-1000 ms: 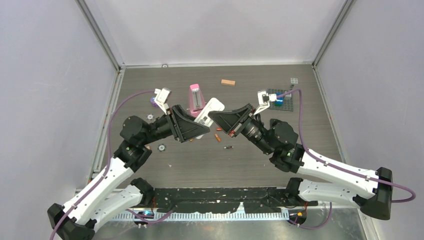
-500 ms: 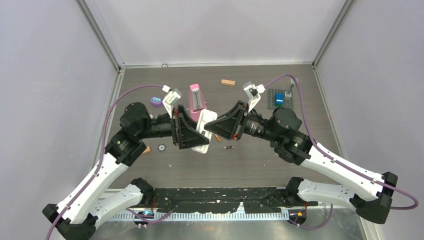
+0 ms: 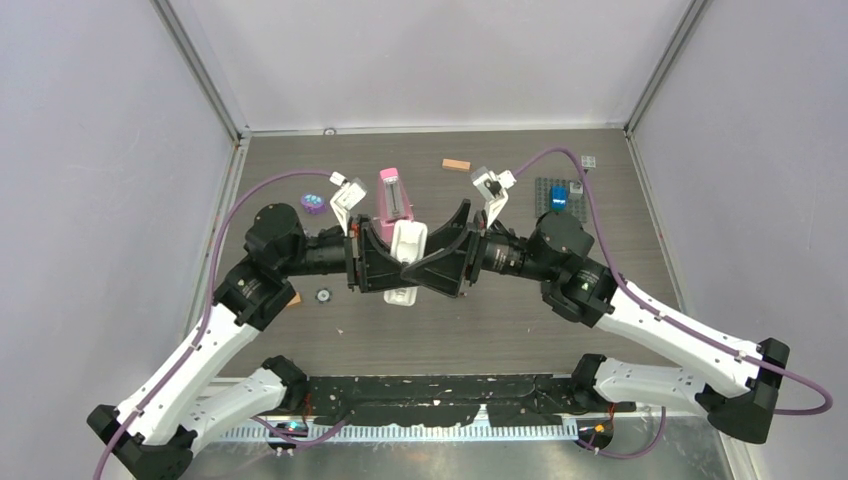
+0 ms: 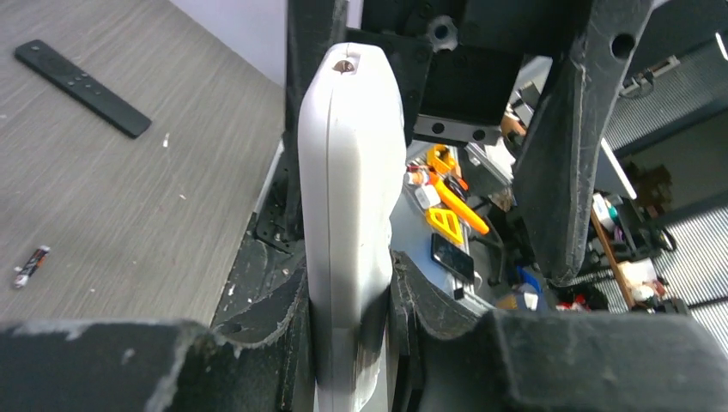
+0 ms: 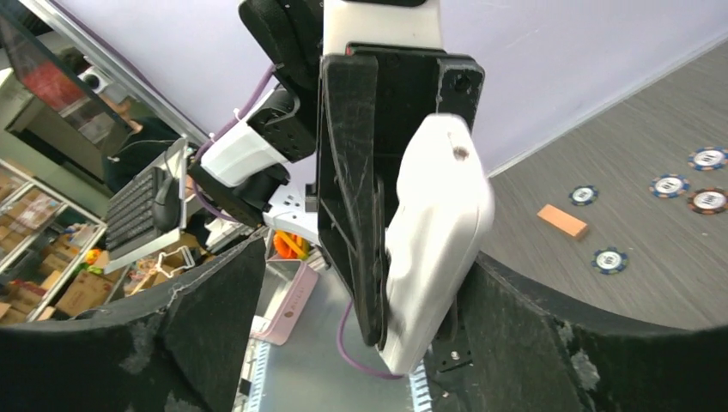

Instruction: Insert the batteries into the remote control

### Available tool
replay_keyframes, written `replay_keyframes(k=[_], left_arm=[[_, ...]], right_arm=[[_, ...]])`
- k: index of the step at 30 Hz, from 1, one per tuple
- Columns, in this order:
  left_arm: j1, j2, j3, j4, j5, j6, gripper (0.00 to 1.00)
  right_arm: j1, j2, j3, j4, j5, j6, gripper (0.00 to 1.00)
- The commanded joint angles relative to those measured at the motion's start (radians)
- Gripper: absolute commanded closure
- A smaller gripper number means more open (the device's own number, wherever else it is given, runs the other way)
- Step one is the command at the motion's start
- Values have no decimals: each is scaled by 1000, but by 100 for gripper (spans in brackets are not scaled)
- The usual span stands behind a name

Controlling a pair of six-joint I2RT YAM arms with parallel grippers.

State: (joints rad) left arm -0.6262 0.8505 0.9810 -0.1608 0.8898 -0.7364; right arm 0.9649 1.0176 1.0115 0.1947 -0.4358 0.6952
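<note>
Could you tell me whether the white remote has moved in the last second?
Yes: the white remote shifted down the view, away from the pink metronome.

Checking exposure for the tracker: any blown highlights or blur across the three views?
Top external: even light, sharp. Left wrist: white remote nearly blown out, near fingers soft and dark. Right wrist: remote's top edge slightly soft, foreground underexposed.

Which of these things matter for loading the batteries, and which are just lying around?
For the job: white remote, battery.
Lying about: pink metronome, black remote, orange block, poker chips, blue block.
</note>
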Motion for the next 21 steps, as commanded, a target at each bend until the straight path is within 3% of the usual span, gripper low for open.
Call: replay_keyframes(k=[1,8,14,21], left_arm=[[4,-29,-28,132,-128,-124,100],[5,-94,-104,278,-323,-279,100],[5,-159,-122,295,-425,-334,100],[5,-232,-201,362,-531,-429,100]], right_arm=[[9,-73,-63,86,91,5,12],[70,-84,-120,92,197,-6,10],[103,-41,-126,121,238,5,11],[122,37,-128,225,255,58,19]])
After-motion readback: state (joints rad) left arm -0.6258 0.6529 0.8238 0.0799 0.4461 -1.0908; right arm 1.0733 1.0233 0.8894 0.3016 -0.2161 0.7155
